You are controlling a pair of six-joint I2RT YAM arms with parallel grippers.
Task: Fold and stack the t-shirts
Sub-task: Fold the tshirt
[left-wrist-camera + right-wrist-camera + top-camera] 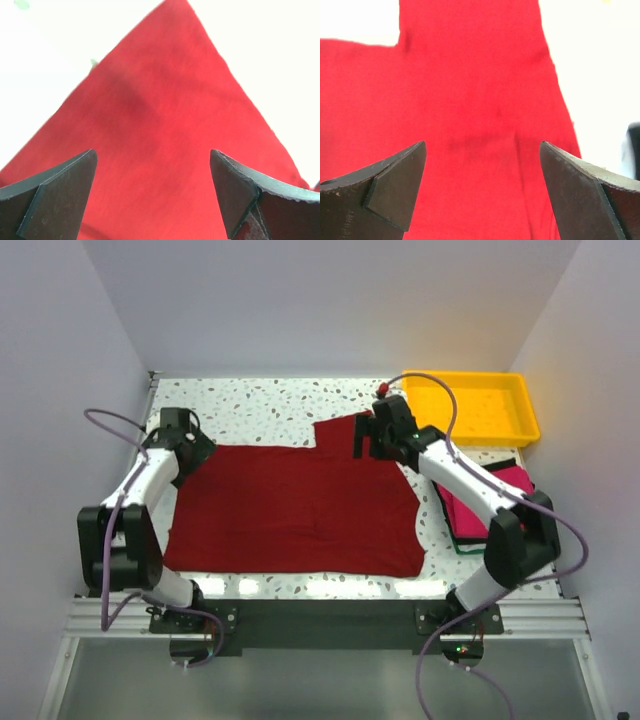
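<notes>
Left gripper (152, 156): fingers spread wide with nothing between them. It hangs above the far left corner of the red shirt (300, 505).
Right gripper (482, 147): just as wide and just as empty. It sits over the far right part of the shirt, where the sleeve juts toward the far side.
Red shirt: spread flat in the middle of the table (270, 405), between your two arms.
Other shirts (505, 485): a pink, black and green pile at the right, partly under your right forearm.
Risk, thin pinch: come down too shallow and you may catch one layer or none, so the corner slips out.
Risk, uneven lift: if one side grips and the other misses, the cloth will likely twist and the fold will go crooked.
Risk, pile: a low sweep of your right forearm could drag the pile.
Risk, tray: the yellow tray (465, 377) is just beyond your right gripper, and a far reach could knock it.
Edges: the near hem runs close to the table's near edge, so pull gently that way.
Open room: there is bare table along the far side, left of the tray. Walls close in on three sides.
</notes>
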